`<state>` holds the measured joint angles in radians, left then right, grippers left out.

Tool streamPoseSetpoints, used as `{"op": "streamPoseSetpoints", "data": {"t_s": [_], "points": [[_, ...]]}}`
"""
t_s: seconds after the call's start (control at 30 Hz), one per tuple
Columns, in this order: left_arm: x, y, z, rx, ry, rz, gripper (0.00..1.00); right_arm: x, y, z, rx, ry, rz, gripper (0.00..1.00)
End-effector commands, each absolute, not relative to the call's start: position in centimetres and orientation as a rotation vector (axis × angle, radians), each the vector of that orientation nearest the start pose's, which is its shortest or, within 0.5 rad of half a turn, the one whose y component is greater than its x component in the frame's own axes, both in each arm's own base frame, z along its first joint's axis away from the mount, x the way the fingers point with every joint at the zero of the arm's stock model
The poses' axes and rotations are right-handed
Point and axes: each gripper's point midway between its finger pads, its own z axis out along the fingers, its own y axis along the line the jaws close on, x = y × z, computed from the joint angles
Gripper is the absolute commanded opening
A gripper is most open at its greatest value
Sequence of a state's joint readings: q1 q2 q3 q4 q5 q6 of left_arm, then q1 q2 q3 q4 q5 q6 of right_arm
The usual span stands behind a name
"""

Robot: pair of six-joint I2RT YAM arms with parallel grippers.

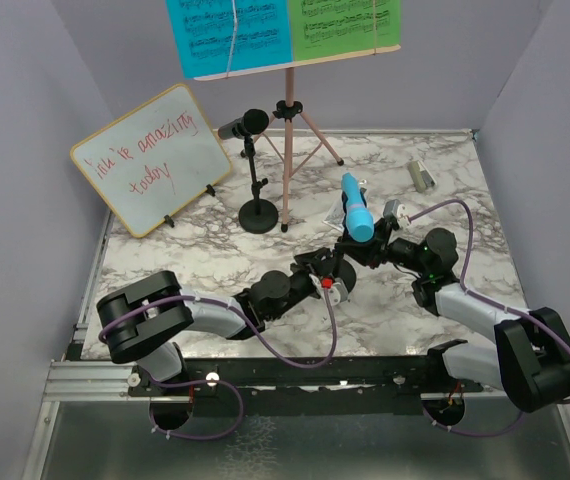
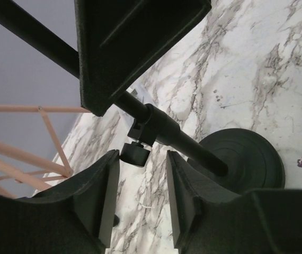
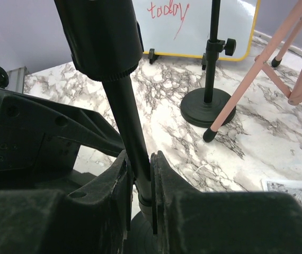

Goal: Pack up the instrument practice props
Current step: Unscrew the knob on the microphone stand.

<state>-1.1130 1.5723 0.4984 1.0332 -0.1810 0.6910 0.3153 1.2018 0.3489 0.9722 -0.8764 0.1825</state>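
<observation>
one mic holder (image 2: pixel 249 159), base on desk (image 1: pixel 445 200), blue microphone (image 1: pixel 354 212) on top. right gripper (image 3: pixel 140 174) clamped on its pole (image 3: pixel 124 116). left gripper (image 2: pixel 143 196) jaws apart, near pole's knob (image 2: pixel 135 153), touching nothing. second mic holder (image 1: pixel 258 215) with black microphone (image 1: pixel 245 125) beside pink tripod (image 1: pixel 287 150).

Whiteboard (image 1: pixel 150 158) left of music holder (image 1: pixel 288 160)

- A table (image 1: pixel 195 260) with a white marble-patterned top, veined in grey, fills the middle of the space.
- Plain pale lavender-grey walls enclose it: a back wall (image 1: pixel 435 80) along the far edge, a left wall (image 1: pixel 15 200) and a right wall (image 1: pixel 555 180) at the sides.
- An aluminium rail (image 1: pixel 85 378) runs along the near edge.
- Beyond that edge lies a dull grey metal sheet (image 1: pixel 295 450).
- The light is soft and even, and shadows are faint.
</observation>
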Motion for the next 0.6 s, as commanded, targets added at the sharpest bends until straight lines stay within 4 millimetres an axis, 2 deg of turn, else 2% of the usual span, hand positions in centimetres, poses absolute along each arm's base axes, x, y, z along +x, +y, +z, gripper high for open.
{"op": "streamPoseSetpoints", "data": {"t_s": [0.0, 0.07, 0.47, 0.57], "points": [[23.9, -35.8, 16.3, 1.134, 1.079, -0.182, 0.4, 24.7, 23.7, 18.5, -0.852, 1.408, 1.107, 0.0], [23.8, -36.0, 16.2, 1.139, 1.078, -0.193, 0.37, 24.7, 23.7, 18.5, -0.856, 1.407, 1.108, 0.0], [23.7, -36.8, 15.9, 1.148, 1.08, -0.224, 0.38, 24.5, 24.0, 18.3, -0.875, 1.413, 1.131, 0.01], [23.8, -36.8, 15.5, 1.153, 1.09, -0.217, 0.31, 24.5, 24.0, 18.2, -0.882, 1.412, 1.137, 0.01]]}}
